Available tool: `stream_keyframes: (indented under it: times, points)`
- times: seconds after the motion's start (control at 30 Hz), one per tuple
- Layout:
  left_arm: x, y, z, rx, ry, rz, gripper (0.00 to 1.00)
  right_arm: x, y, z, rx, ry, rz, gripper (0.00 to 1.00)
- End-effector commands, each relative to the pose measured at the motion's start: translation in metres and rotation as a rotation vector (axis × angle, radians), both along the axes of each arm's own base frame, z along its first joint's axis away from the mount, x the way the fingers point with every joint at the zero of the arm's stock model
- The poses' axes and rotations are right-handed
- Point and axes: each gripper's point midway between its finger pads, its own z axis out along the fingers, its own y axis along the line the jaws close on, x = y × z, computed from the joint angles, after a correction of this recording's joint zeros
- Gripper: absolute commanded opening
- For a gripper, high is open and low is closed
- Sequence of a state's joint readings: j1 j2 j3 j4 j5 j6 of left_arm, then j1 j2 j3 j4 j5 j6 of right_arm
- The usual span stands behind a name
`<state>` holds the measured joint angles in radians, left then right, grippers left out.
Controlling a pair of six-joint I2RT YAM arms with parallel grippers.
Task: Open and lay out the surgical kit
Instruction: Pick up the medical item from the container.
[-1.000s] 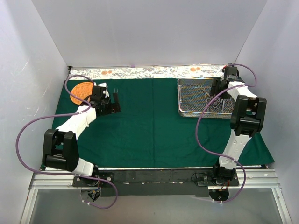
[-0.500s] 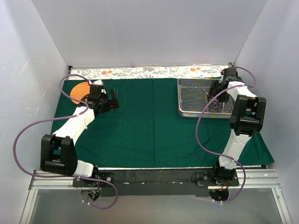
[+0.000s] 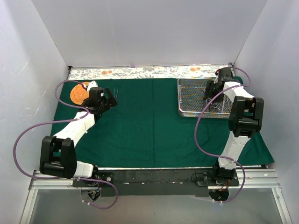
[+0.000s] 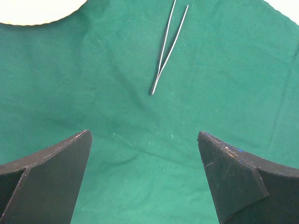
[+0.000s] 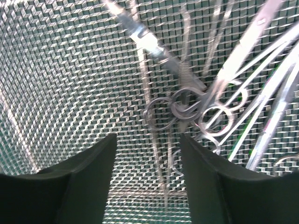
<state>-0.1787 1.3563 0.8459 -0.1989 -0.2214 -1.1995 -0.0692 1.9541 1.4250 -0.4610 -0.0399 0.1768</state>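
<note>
Already the dark green cloth (image 3: 149, 130) lies opened flat, so the unwrapping looks done. Over its left part the left claw (image 4: 145, 179) hangs with jaws spread wide and empty, and just beyond it one pair of tweezers (image 4: 166, 49) lies on the cloth, near the orange basket (image 3: 77, 93). Farther back on the right, the wire-mesh tray (image 3: 190, 99) sits on the cloth with most instruments (image 5: 233, 79) heaped inside. The right claw (image 5: 148, 142) hovers low over their ring handles (image 5: 186, 110), jaws apart, gripping nothing that shows. Judging by that, the laying out has barely begun.
</note>
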Motion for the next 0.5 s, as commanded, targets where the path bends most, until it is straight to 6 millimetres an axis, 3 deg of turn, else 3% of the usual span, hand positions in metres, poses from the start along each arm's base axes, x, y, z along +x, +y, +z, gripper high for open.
stream_keyframes:
  times: [0.0, 0.33, 0.47]
  points:
    - [0.016, -0.003, 0.01, -0.021, -0.059, 0.014, 0.98, -0.011, 0.003, 0.009, -0.022, 0.001, 0.016, 0.62]
    - [0.016, -0.009, 0.008, -0.031, -0.066, -0.019, 0.98, -0.021, 0.001, -0.006, -0.037, 0.046, 0.014, 0.4]
    - [0.015, -0.011, 0.008, -0.04, -0.068, -0.026, 0.98, -0.028, 0.001, -0.017, -0.039, 0.079, 0.021, 0.37]
